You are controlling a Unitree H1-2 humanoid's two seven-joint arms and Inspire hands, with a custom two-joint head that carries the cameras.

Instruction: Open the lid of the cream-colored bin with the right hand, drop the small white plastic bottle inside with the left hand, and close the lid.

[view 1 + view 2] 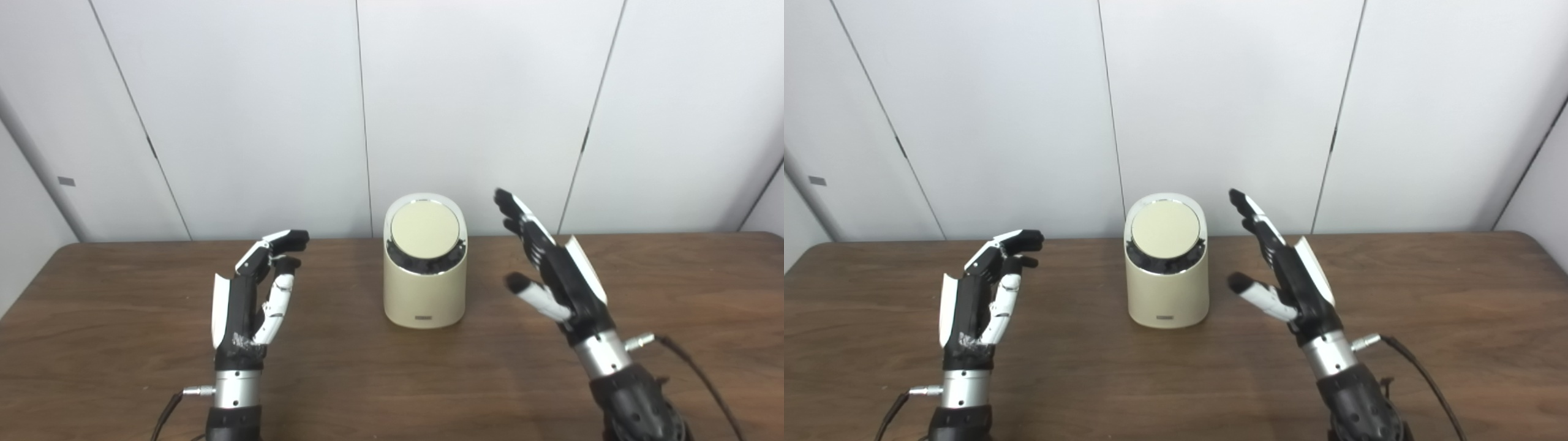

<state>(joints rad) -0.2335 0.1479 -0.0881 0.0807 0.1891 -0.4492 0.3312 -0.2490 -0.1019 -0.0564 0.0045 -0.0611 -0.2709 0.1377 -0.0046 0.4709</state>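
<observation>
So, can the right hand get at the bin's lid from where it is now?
Probably yes. The right hand is open, held up just to the right of the cream-colored bin. Nothing lies between it and the shut round lid, which faces up and toward the robot. The left hand stays clear on the other side.

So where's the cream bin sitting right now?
The cream-colored bin stands upright at the middle of the wooden table, toward its back edge, with its lid shut, between the left hand and the right hand, touching neither.
</observation>
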